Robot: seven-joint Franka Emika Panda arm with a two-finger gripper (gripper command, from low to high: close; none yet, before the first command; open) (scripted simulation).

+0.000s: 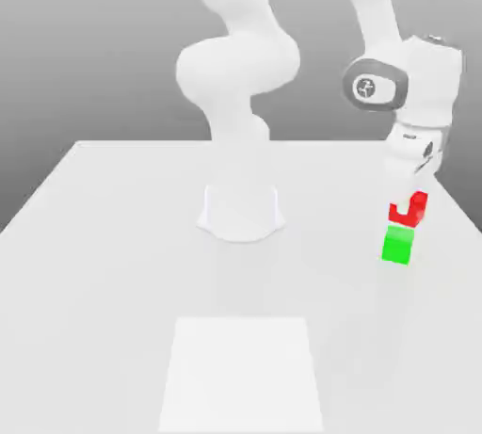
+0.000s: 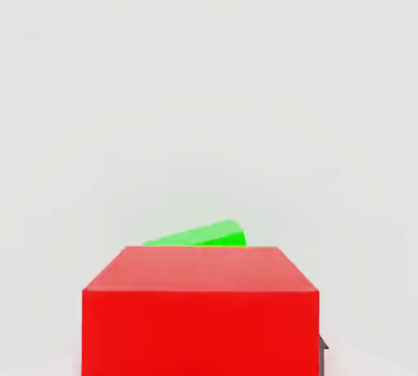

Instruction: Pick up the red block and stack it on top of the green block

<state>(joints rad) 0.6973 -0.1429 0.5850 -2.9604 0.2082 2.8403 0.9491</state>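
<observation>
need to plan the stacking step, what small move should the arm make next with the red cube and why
Probably a short, slow lowering. In the exterior view the gripper is shut on the small bright red cube, which hangs right above the small bright green cube on the white table. The hand view shows green peeking past the red top, so nudge into line first.

A simulated test bench: a bare white table against a featureless grey backdrop.

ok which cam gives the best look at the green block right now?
Exterior view: the green block shows whole on the table, directly under the red block held in the gripper. In the hand view only a green sliver peeks past the red block.
</observation>
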